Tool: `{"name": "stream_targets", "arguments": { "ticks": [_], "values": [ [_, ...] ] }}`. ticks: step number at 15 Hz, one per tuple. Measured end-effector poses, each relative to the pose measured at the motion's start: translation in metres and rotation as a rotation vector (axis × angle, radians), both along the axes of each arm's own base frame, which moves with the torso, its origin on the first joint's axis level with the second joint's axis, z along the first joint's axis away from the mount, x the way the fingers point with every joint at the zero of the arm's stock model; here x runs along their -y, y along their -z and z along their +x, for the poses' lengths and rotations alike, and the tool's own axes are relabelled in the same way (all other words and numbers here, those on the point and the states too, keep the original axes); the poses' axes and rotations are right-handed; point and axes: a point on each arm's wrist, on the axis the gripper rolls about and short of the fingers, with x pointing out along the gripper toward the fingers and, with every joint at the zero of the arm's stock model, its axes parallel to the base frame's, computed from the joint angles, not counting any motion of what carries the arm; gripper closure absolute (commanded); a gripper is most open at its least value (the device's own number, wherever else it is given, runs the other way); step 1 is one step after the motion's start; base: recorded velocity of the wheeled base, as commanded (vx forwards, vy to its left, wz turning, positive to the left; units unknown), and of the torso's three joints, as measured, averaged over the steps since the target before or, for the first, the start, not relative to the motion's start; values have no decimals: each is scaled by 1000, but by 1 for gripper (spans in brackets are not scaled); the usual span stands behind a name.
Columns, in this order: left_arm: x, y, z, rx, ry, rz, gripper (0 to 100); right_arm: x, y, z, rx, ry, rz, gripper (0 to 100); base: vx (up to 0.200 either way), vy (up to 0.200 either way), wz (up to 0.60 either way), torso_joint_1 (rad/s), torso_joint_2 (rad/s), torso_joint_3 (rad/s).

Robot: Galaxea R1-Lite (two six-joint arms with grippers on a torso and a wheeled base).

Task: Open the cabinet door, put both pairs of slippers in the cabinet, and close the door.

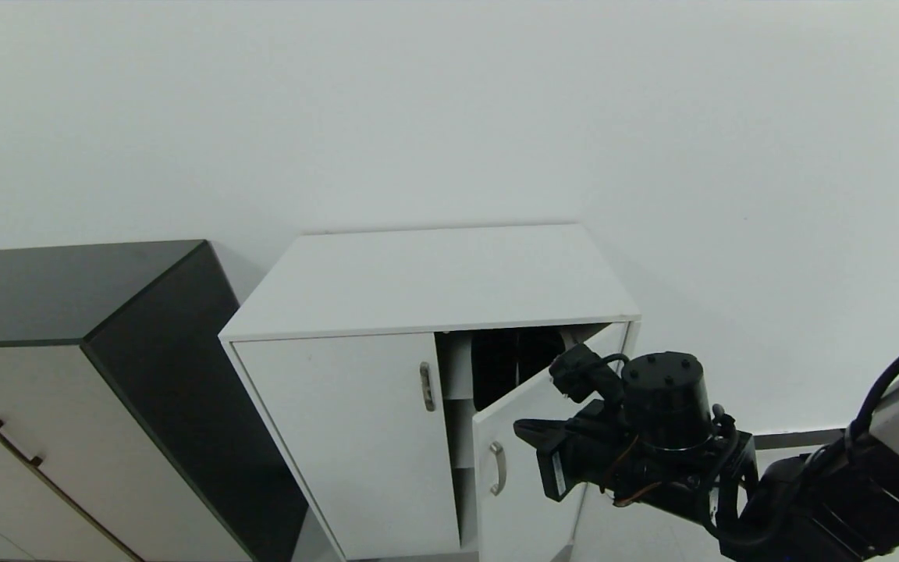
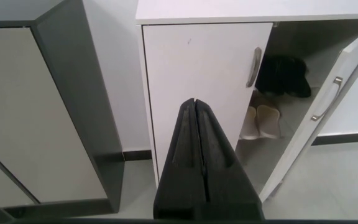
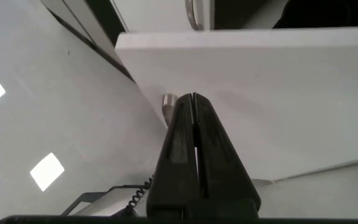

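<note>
My right gripper (image 1: 529,429) is pinched shut with nothing between its fingers. Its tips are at the outer face of the partly open right door (image 1: 516,507), just beside the handle (image 1: 499,468); I cannot tell whether they touch. My left gripper (image 2: 194,104) is likewise closed and empty, pointing at the shut left door (image 2: 204,62) of the white cabinet (image 1: 434,281). Past the open door, inside: dark slippers (image 2: 284,76) on the upper shelf, pale slippers (image 2: 261,121) on the shelf below.
</note>
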Motion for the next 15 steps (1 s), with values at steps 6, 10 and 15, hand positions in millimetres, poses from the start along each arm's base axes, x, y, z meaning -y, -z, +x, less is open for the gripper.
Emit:
{"name": "stream_targets", "arguments": {
  "ticks": [6,10,15],
  "values": [
    [0,0,0,0,-1,-2,100,-9,-3,27,33,36,32,100,0,0,0,0,0,0],
    [0,0,0,0,-2,-3,100,-11,-6,51,62,73,57,100,0,0,0,0,0,0],
    [0,0,0,0,-2,-2,100,-21,-10,76,42,95,38,100,0,0,0,0,0,0]
  ]
}}
